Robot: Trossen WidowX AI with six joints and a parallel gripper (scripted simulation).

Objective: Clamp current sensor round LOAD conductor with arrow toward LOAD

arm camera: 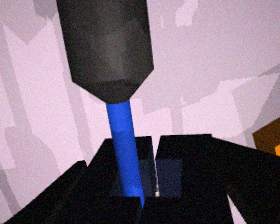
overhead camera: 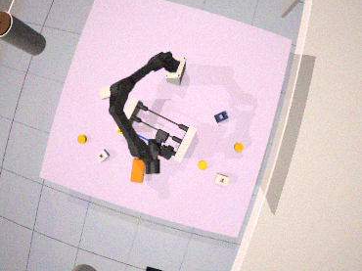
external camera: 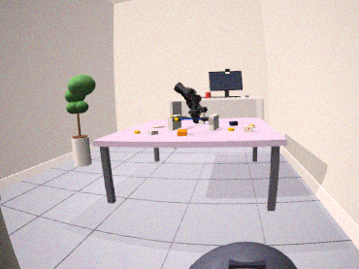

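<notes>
My gripper (overhead camera: 167, 151) (arm camera: 147, 157) is shut on the dark current sensor (arm camera: 171, 176), low over the conductor rack. In the wrist view the blue conductor (overhead camera: 143, 137) (external camera: 186, 118) (arm camera: 123, 145) runs out of a thick black sleeve (arm camera: 112, 45) and down to the sensor, where it passes out of sight among the dark parts. A thin light gap shows between two dark parts there. Whether the jaws are latched round the conductor cannot be told. The arrow and the LOAD lettering cannot be read. The conductors run between two pale end blocks (overhead camera: 186, 144) (external camera: 213, 122).
An orange block (overhead camera: 137, 171) (external camera: 181, 132) lies close to the gripper. A navy block (overhead camera: 223, 114) (external camera: 233, 123) lies beyond the rack. Small white blocks (overhead camera: 222, 179) and yellow discs (overhead camera: 203, 165) lie around it. The other black conductors (overhead camera: 163, 117) run beside the blue one.
</notes>
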